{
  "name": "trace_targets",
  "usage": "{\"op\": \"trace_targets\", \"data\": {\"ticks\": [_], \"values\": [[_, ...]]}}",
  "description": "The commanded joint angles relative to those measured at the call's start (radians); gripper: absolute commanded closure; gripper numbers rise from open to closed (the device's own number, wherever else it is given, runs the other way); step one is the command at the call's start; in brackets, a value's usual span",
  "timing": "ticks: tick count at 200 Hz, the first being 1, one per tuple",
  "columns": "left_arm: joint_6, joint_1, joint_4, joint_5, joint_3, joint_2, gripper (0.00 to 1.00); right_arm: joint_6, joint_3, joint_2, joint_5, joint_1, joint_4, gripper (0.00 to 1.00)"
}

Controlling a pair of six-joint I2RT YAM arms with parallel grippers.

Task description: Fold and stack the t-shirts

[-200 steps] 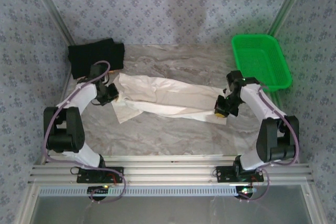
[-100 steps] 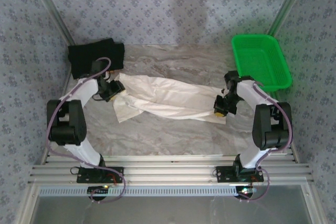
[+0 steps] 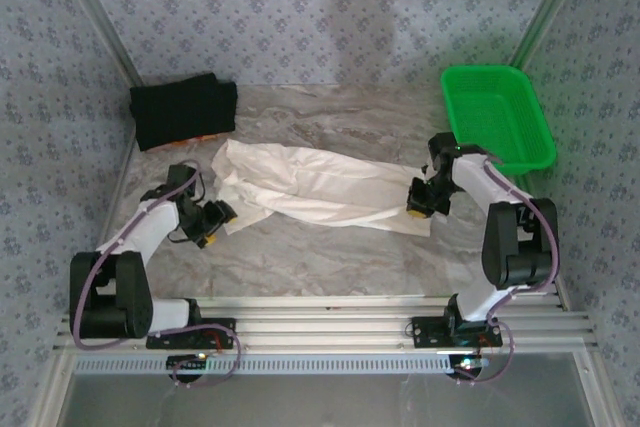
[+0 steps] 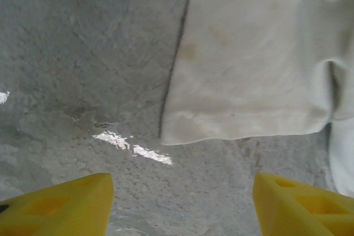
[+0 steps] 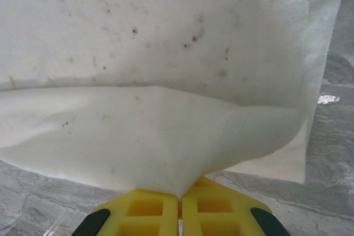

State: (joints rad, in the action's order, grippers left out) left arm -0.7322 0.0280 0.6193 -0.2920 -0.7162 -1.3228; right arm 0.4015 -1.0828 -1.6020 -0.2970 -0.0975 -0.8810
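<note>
The cream-white t-shirt (image 3: 310, 185) lies stretched and folded lengthwise across the middle of the table. My right gripper (image 3: 415, 209) is shut on its right end; in the right wrist view the cloth (image 5: 166, 125) is pinched between the yellow fingertips (image 5: 145, 208). My left gripper (image 3: 212, 227) stands open a little below and left of the shirt's left end, with nothing between its fingers (image 4: 61, 205). The shirt's hem (image 4: 243, 120) lies just beyond them on the table. The black t-shirt (image 3: 183, 110) sits folded at the back left corner, an orange bit at its near edge.
A green mesh basket (image 3: 497, 119) stands at the back right, close behind my right arm. The marbled tabletop (image 3: 320, 257) runs bare between the shirt and the near rail. Patterned walls close the back and both sides.
My left gripper has let go of the white shirt's left end, opened, and drawn back toward the near left. The right gripper stays shut on the right end.
</note>
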Motion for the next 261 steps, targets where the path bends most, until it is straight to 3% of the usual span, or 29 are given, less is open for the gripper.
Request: {"op": "trace_targets", "data": {"ticks": [1,44,86,129,213,261], "values": [[-0.045,-0.002,-0.082,-0.007,-0.002,-0.04,0.35,-0.004,0.037,0.04,-0.013,0.006,-0.007,0.9],[-0.089,0.013,-0.237,-0.03,0.011,-0.142,0.37,0.009,0.109,0.066,-0.019,0.005,0.021,0.9],[-0.094,0.033,-0.257,-0.035,-0.016,-0.238,0.41,0.005,0.113,0.071,-0.016,0.007,0.023,0.9],[-0.042,0.092,-0.165,-0.02,-0.086,-0.337,0.54,0.005,0.108,0.065,-0.018,0.007,0.029,0.9],[-0.005,0.264,-0.028,0.074,-0.222,-0.522,0.6,-0.02,0.103,0.061,-0.037,0.01,0.037,0.91],[-0.03,0.305,-0.022,0.103,-0.243,-0.541,0.76,-0.036,0.103,0.065,-0.066,0.018,0.045,0.91]]}}
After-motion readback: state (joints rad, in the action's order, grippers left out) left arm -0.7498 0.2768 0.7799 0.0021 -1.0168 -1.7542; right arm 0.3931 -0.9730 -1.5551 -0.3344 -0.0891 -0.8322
